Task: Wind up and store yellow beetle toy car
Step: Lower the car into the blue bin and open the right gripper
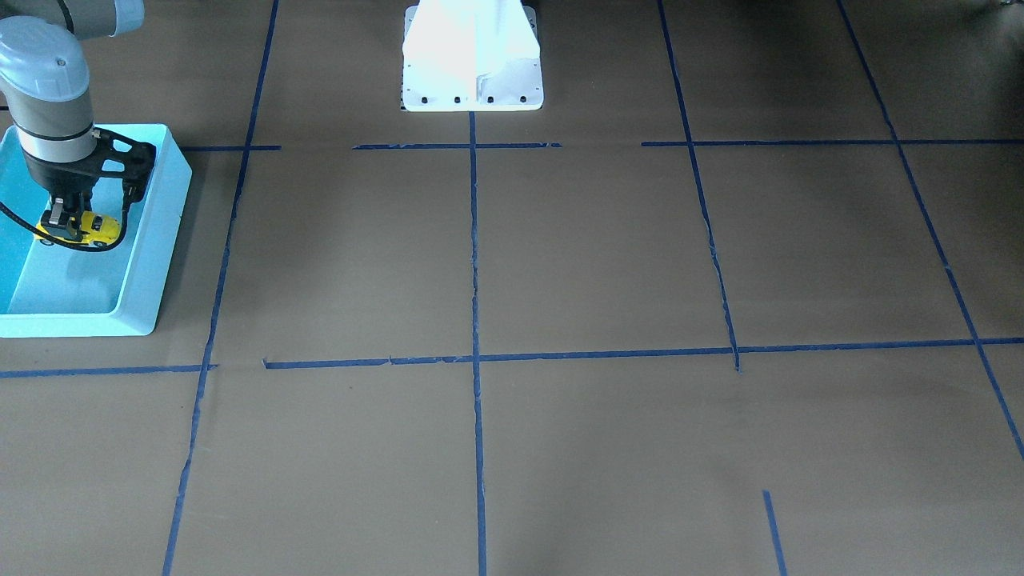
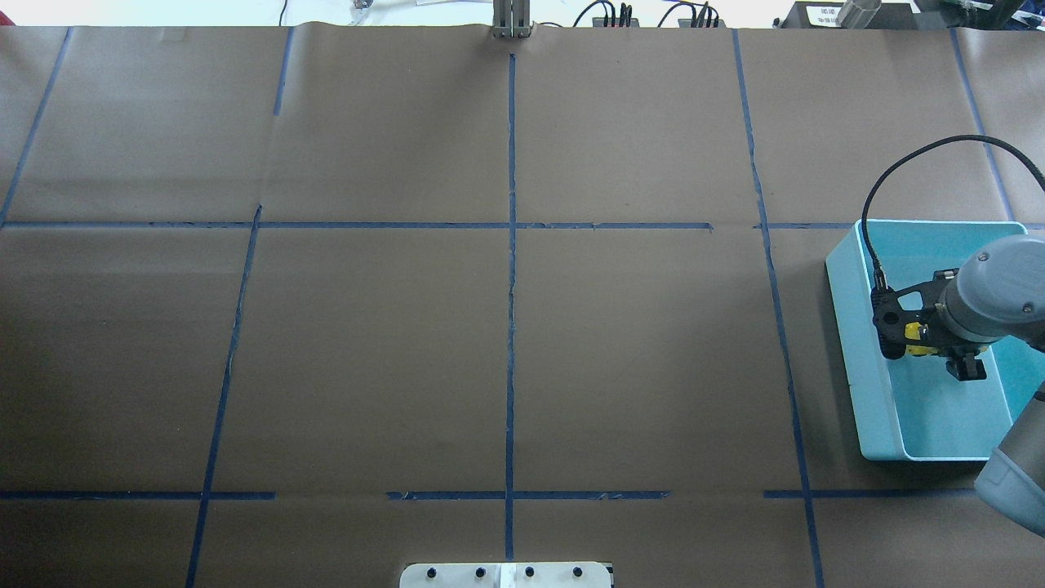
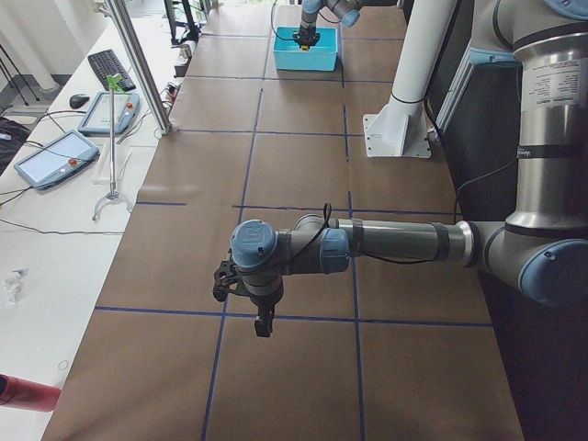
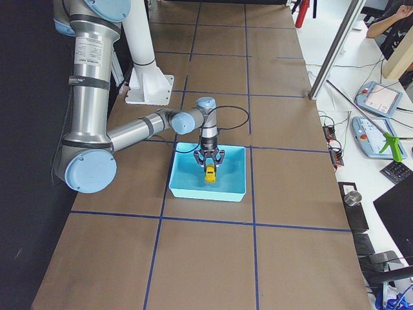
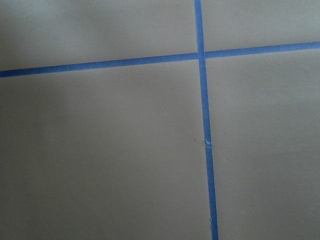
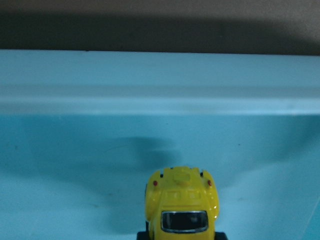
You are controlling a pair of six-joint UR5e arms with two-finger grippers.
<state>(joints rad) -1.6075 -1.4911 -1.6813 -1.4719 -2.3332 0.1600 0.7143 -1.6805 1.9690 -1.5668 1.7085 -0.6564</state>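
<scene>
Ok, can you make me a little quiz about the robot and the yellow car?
1. True or false: the yellow beetle toy car is lying out on the brown table, far from the light blue bin.
2. Pick one: what is the right gripper holding? A: nothing. B: the car. C: a spoon.
3. Fill the gap: the left wrist camera shows only brown table crossed by blue ___ lines.

Key
1. False. The car is in the gripper's fingers, inside the bin's walls.
2. B.
3. Tape.
</scene>
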